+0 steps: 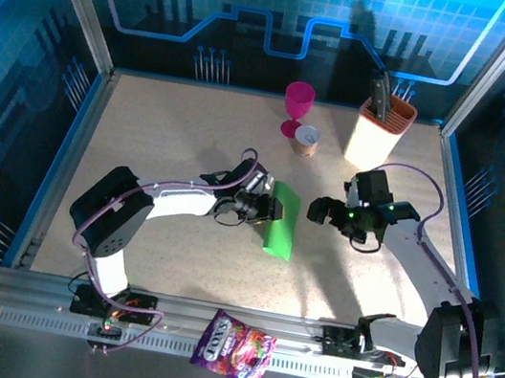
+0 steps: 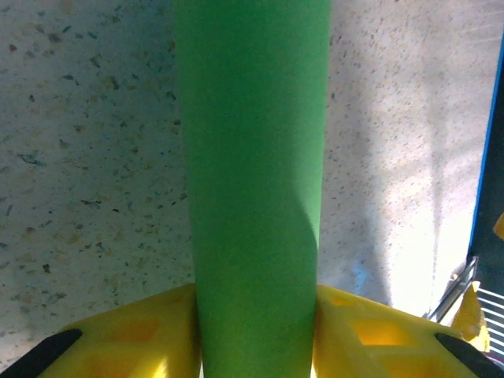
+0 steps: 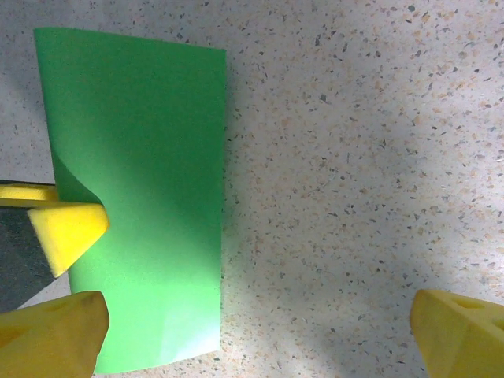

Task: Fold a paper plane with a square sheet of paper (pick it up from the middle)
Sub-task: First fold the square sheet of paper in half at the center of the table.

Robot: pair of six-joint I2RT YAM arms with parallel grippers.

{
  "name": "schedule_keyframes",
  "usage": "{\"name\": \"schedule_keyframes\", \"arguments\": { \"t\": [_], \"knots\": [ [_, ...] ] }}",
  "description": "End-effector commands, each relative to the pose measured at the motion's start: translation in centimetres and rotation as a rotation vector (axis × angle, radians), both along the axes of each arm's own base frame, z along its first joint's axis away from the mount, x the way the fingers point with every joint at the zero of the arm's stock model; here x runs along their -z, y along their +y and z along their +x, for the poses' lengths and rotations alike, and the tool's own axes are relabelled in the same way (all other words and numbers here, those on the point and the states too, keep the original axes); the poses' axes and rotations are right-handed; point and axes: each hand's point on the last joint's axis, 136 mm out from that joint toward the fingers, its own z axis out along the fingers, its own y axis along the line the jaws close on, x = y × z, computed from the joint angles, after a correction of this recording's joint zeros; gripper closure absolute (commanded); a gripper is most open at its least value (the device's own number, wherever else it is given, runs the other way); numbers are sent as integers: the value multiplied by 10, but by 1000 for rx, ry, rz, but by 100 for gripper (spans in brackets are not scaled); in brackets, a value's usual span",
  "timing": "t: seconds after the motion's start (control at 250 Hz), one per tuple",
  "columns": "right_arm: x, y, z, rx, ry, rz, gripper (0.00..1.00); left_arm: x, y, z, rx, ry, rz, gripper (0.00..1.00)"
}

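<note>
Centrally, left end effector [image 1: 275, 210] pinches green paper [image 1: 283, 225]; right end effector [image 1: 320, 212] gapes; beige block [image 1: 371, 139] holds dark handles [image 1: 382, 90].

Mid-table: paper [image 1: 283, 221], left gripper [image 1: 274, 210] on its 9 o'clock edge, right gripper [image 1: 321, 212] at 3 o'clock, apart. Cup [image 1: 297, 107], can [image 1: 306, 141], knife block [image 1: 378, 132] at 12 to 1. Snack bag [image 1: 233, 351] at 6.
</note>
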Motion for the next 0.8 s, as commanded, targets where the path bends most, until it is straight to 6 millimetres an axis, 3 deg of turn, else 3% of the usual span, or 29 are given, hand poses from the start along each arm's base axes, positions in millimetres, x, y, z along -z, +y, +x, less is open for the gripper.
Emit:
{"name": "schedule_keyframes", "arguments": {
  "t": [0.0, 0.192, 0.595, 0.795],
  "knots": [
    [-5, 1, 10, 24, -12, 15, 0, 17, 3, -6, 57, 8, 18, 61],
    [1, 6, 15, 1, 3, 13, 1, 29, 11, -6, 64, 21, 48, 61],
    [17, 50, 14, -86, 39, 39, 3, 41, 32, -2, 32, 26, 129, 58],
    [22, 54, 18, -100, 43, 38, 3, 49, 38, -3, 19, 32, 160, 54]
  ]
}}
